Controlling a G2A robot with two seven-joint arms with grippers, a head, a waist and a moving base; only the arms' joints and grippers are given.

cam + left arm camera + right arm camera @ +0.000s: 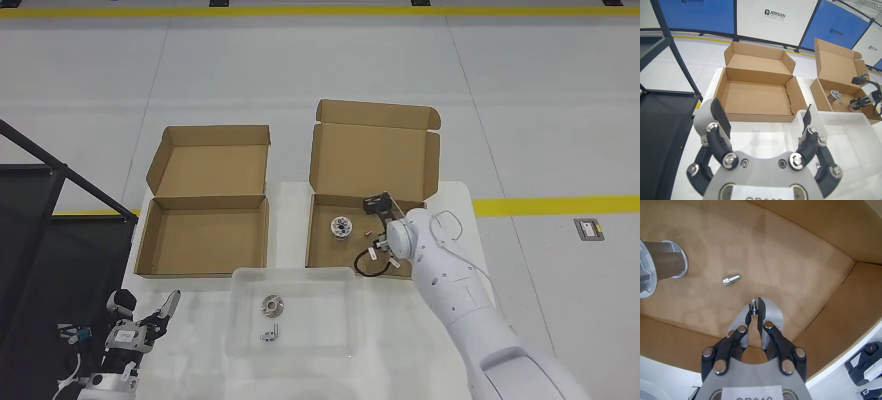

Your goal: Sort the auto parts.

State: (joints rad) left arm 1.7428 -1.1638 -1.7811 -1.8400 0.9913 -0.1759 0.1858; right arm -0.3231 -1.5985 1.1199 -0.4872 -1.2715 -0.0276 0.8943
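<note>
Tabletop stock, listed near to far.

1. At 7 o'clock, by the near corner of the tabletop (288, 225), was the left gripper (762, 106). Its fingers were spread wide apart and held nothing.
2. At 6 o'clock, along the near edge, stood the clear bin (240, 290). Inside lay a round flanged part (271, 302), and nearer, toward 6 o'clock of it, a small metal bracket (270, 333). The two were apart.
3. At 2 o'clock, just beyond the bin, stood the right cardboard box (335, 252), its lid standing open at the far side.
   - The right gripper (754, 309) was inside the box, over the floor at its 4 o'clock side. It was clamped on a bolt (754, 306) by the head, threads pointing away from the wrist.
   - A second bolt (730, 279) lay on its side on the box floor, near the gripper but apart from it.
   - A flanged hub (342, 227) stood on the floor toward 9 o'clock of the box, apart from both bolts.
4. At 10 o'clock stood the left cardboard box (200, 240), its lid folded back at the far side. It was beside the right box, with a strip of tabletop between them.
5. At 9 o'clock, off the tabletop, stood a black rack (60, 250).
</note>
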